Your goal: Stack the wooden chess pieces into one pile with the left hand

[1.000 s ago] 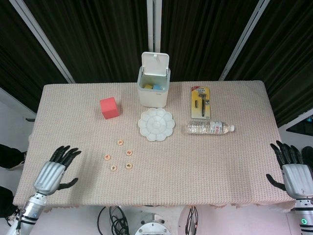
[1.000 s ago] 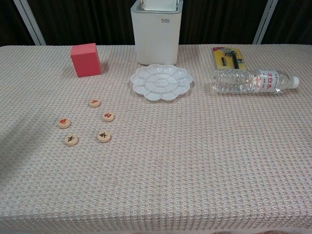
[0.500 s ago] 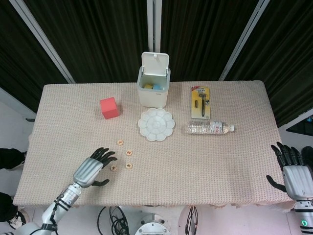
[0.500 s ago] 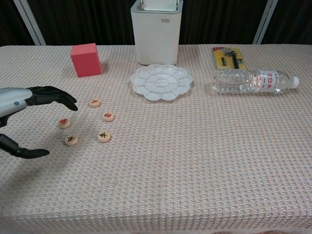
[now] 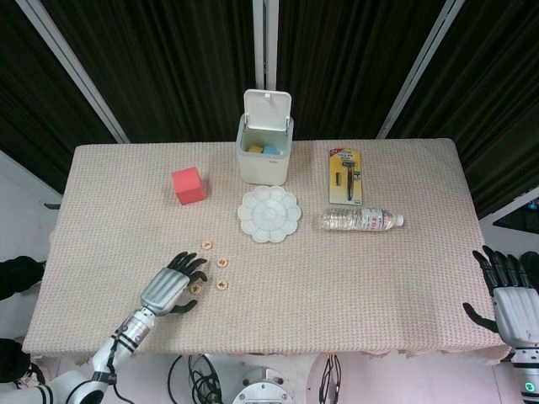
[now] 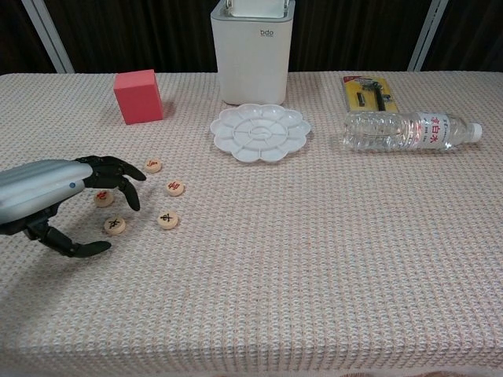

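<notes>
Left robot hand: the left robot hand (image 6: pixel 59 200) is down at the table top among the near-left pieces, fingers spread and curved, holding nothing.
Chess pieces: five wooden chess pieces (image 6: pixel 167 220) lie flat and apart on the table (image 6: pixel 330 259), none stacked; one sits partly under the fingers (image 6: pixel 118 177).
Right robot hand: the right robot hand (image 5: pixel 509 295) is at the table's right edge, fingers apart, empty.
Other things: one red block (image 6: pixel 137 95), one white bin (image 6: pixel 251 49) with its lid up, one palette (image 6: pixel 259 132), one water bottle (image 6: pixel 409 130) on its side, one carded tool pack (image 6: pixel 368 92).
</notes>
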Tool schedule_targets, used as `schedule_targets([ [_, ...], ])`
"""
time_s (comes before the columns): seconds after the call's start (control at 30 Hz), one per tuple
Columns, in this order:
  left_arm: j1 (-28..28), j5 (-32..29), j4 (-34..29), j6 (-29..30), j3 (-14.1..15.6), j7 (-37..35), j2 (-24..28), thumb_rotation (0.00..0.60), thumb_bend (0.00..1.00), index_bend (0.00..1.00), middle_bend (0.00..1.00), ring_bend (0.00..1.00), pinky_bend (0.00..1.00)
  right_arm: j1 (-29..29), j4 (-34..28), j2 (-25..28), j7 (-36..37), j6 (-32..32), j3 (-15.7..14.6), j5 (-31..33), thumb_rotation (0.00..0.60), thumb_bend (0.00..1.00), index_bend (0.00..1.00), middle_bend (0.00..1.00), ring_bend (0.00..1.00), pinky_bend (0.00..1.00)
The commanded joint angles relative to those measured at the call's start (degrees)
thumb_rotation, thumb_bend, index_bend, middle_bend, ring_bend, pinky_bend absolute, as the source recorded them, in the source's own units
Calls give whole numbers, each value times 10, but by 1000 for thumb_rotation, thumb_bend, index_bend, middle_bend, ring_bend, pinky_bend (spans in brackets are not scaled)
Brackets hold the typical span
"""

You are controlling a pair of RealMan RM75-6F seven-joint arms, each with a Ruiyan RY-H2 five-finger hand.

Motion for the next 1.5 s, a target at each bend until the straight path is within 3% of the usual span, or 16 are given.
schedule_targets([
  [0.03, -1, -6, 4, -3, 4, 11, -1, 600, 323, 356, 106, 0, 0, 0, 1, 0, 0, 0, 0, 0, 600, 144, 0, 0, 0, 0],
  [0.43, 2, -11, 17, 18, 11, 53, -9, 600, 350, 401, 106, 0, 0, 0, -3, -2, -9, -10, 1, 10, 600, 149, 0, 0, 0, 0],
  [0.97, -7, -8, 19, 27, 10, 29, -12, 600, 350, 477, 125, 0, 0, 0, -4, -1, -8, -17, 1, 14, 600, 155, 0, 0, 0, 0],
  [1.5, -31, -58, 30, -2, -23, -2, 14, 600, 350, 476, 130, 0, 0, -1, 1, 0, 7, -12, 1, 9, 600, 141, 0, 0, 0, 0],
])
